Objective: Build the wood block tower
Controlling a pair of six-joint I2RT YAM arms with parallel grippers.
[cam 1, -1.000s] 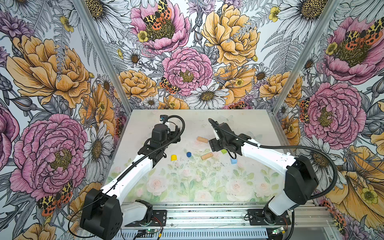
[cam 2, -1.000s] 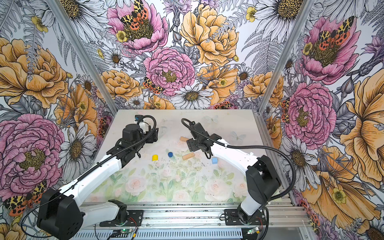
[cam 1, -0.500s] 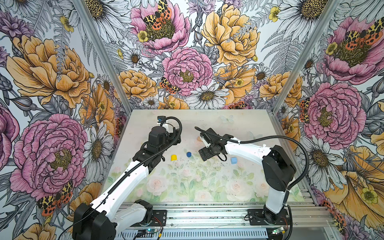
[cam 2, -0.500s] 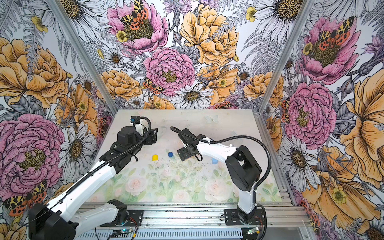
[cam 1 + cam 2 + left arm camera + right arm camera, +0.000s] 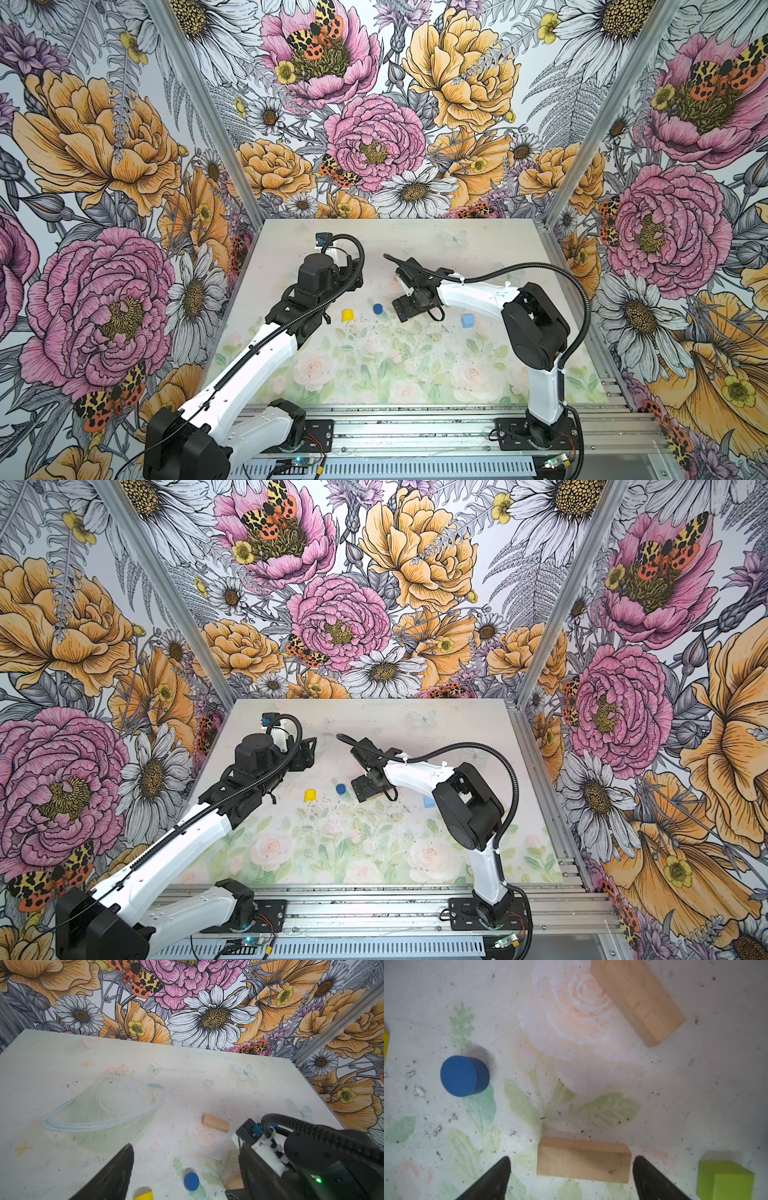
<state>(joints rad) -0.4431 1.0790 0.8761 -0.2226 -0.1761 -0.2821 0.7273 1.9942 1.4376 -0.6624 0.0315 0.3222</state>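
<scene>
On the bench (image 5: 374, 374), the right pincer (image 5: 571, 1159) stands apart, straddling a flat tan bar (image 5: 583, 1160) mid-bench; it should centre, lower, then close evenly on both ends. The left pincer (image 5: 306, 752) is apart, empty, farther left. The blue cylinder (image 5: 464, 1076) stands just left of the bar.

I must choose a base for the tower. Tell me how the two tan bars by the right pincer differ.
The near tan bar lies between the open fingers of the right pincer; the far tan bar lies beyond them, apart. The near tan bar lies squarely across the gap; the far tan bar lies skewed. Both are plain wood oblongs, flat on the table.
</scene>
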